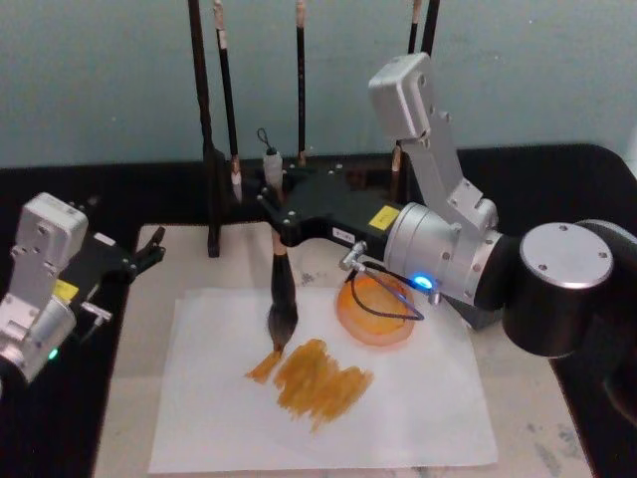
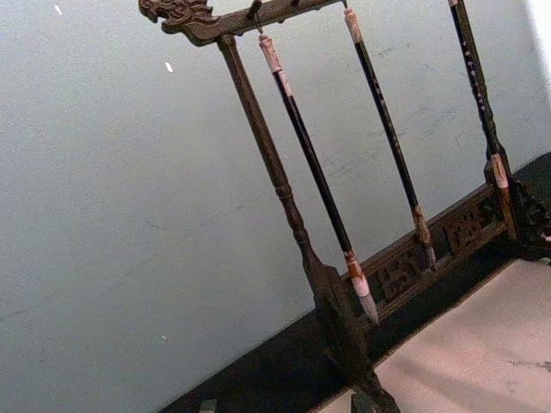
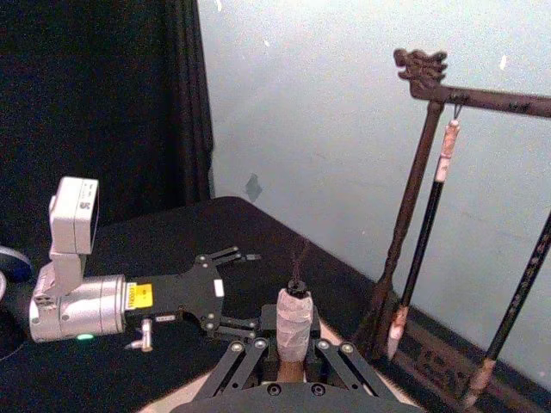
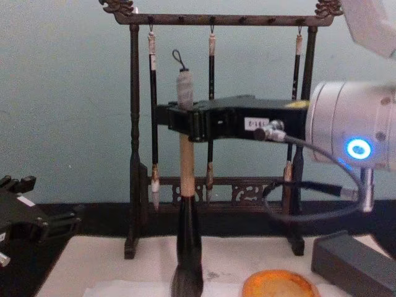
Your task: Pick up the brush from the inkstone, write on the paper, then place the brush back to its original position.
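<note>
I find the right gripper (image 1: 272, 202) pinching the brush (image 1: 282, 299) by its upper handle, upright, with the bristles touching the paper (image 1: 418, 398) beside ochre strokes (image 1: 318, 378). The inkstone (image 1: 373, 311) sits just right of the brush. The left gripper (image 1: 149, 249) is parked at the table's left, fingers spread.

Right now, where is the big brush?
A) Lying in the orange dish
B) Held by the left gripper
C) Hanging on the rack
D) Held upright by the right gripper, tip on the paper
D: the right gripper is shut on the brush, which stands upright with its bristles down on the paper beside the orange strokes.
</note>
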`<move>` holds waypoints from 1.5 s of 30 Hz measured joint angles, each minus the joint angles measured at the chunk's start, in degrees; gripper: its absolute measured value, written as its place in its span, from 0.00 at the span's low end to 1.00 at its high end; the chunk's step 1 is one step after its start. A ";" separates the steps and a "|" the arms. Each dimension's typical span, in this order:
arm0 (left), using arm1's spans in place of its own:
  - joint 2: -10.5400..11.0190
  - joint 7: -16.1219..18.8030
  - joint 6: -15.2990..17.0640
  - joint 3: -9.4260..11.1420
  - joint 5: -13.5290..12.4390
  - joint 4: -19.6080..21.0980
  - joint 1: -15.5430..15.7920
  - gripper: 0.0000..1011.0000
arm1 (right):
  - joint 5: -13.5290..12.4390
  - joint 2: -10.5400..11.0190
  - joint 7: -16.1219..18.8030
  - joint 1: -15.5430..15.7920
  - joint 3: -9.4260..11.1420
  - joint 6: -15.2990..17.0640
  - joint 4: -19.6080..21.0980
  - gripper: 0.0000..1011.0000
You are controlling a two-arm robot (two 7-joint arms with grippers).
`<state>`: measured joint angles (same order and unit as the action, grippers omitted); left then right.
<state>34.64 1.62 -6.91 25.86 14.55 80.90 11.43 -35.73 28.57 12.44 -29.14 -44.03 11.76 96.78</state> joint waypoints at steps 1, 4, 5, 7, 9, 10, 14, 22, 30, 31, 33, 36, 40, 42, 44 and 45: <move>0.00 0.00 0.00 0.00 0.00 0.00 0.00 1.00 | -0.11 -0.18 0.15 0.18 0.09 -0.06 -0.20 0.15; 0.00 0.00 0.00 0.00 0.00 0.00 0.00 1.00 | -0.46 -0.67 0.70 0.74 0.45 -0.10 -0.82 0.15; 0.00 0.00 0.00 0.00 0.00 0.00 0.00 1.00 | -0.52 -0.78 0.80 0.87 0.55 -0.10 -0.98 0.15; 0.00 0.00 0.00 0.00 -0.01 0.00 0.00 1.00 | -0.65 -0.98 1.04 1.21 0.83 0.06 -1.33 0.15; 0.00 0.00 0.00 0.00 0.00 0.00 0.00 1.00 | -0.79 -1.09 1.23 1.60 1.18 0.45 -1.63 0.15; 0.00 0.00 0.00 0.00 0.00 0.00 0.00 1.00 | -0.81 -1.12 1.26 1.72 1.28 0.62 -1.74 0.15; 0.00 0.00 0.00 0.00 0.00 0.00 0.00 1.00 | -0.81 -1.29 1.41 2.11 1.80 1.39 -2.40 0.15; 0.00 0.00 0.00 0.00 0.00 0.00 0.00 1.00 | -0.30 -1.58 1.71 2.70 2.72 2.56 -3.54 0.15; 0.00 0.00 0.00 0.00 0.00 0.00 0.00 1.00 | 1.23 -1.30 1.09 3.48 4.29 3.53 -3.33 0.15; 0.00 0.00 0.00 0.00 0.00 0.00 0.00 1.00 | 1.46 -1.20 0.93 3.66 4.63 3.66 -3.18 0.15; 0.00 0.00 0.00 0.00 0.00 0.00 0.00 1.00 | 1.66 -1.10 0.81 3.82 5.00 3.76 -2.99 0.15; 0.00 0.00 0.00 0.00 0.00 0.00 0.00 1.00 | 2.02 -0.91 0.73 4.11 5.70 4.00 -2.58 0.15; 0.00 0.00 0.00 0.00 0.00 0.01 0.00 1.00 | 2.54 -0.81 0.75 4.30 6.45 4.29 -2.21 0.15; 0.00 0.00 0.00 0.00 0.00 0.00 0.00 1.00 | 2.85 -0.83 0.84 4.31 6.80 4.47 -2.02 0.15; 0.00 0.00 0.00 0.00 0.00 0.00 0.00 1.00 | 3.10 -0.89 1.03 4.29 6.98 4.61 -1.90 0.15; 0.00 0.00 0.00 0.00 0.00 0.00 0.00 1.00 | 3.37 -1.01 1.28 4.15 7.11 4.71 -1.78 0.15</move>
<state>34.65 1.62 -6.91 25.86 14.55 80.90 11.43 -32.36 27.56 13.72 -24.99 -36.92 16.48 95.00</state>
